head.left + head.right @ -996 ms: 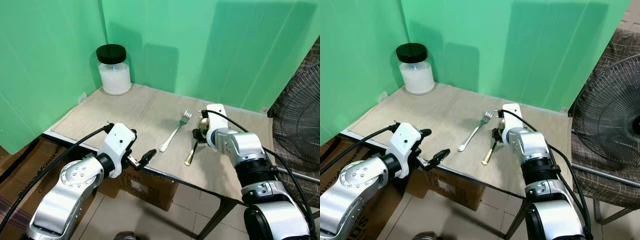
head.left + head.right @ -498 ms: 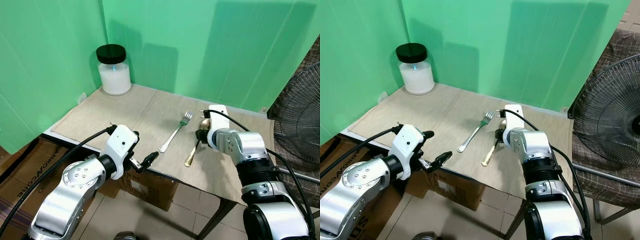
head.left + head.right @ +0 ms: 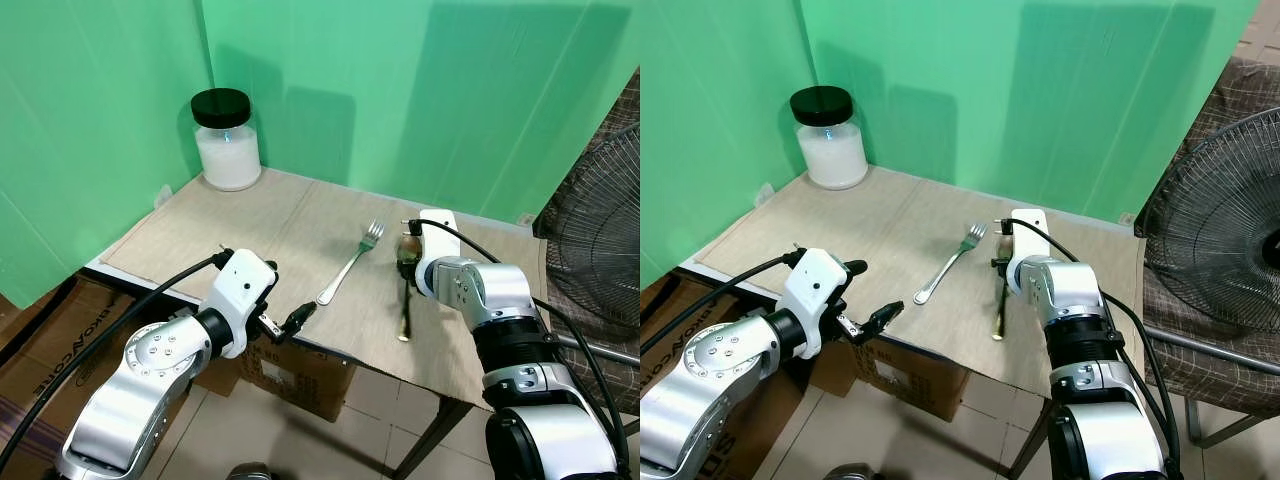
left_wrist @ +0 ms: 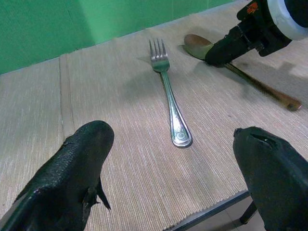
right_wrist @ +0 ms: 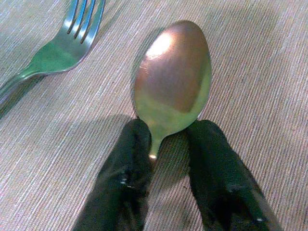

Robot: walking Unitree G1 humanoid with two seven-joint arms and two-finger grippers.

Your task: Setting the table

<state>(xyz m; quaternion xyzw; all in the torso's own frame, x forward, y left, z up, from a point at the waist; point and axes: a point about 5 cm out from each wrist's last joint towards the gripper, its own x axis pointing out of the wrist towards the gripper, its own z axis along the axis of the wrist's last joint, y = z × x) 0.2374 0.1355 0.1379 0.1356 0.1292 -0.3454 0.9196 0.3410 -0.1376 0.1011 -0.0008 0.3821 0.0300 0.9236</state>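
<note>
The right gripper (image 5: 166, 144) is being held low over the table (image 3: 230, 235), its two black fingers (image 5: 120, 178) straddling the neck of the gold spoon (image 3: 405, 285), one finger on each side where the bowl is narrowing into the handle. The fingers are lying close against the neck, yet it cannot be told whether the spoon is being pinched or merely bracketed. The spoon bowl (image 5: 173, 79) is lying face up just ahead of the fingertips, and the handle is running back beneath the gripper toward the table's near edge.

The silver fork (image 3: 352, 260) is lying flat just to the left of the right gripper, tines pointing away toward the green backdrop (image 3: 420, 90) and apart from the spoon.

The left gripper (image 4: 168, 192) is being held at the near edge of the table, its fingers (image 4: 72, 178) spread wide with nothing between them. The fork's handle end is lying just ahead of its gap, and the spoon is lying farther ahead and to the right.

A glass jar (image 3: 227, 140) with a black lid, filled with something white, is standing well away at the far left corner of the table. A fan (image 3: 1220, 240) is standing to the right of the right arm.
</note>
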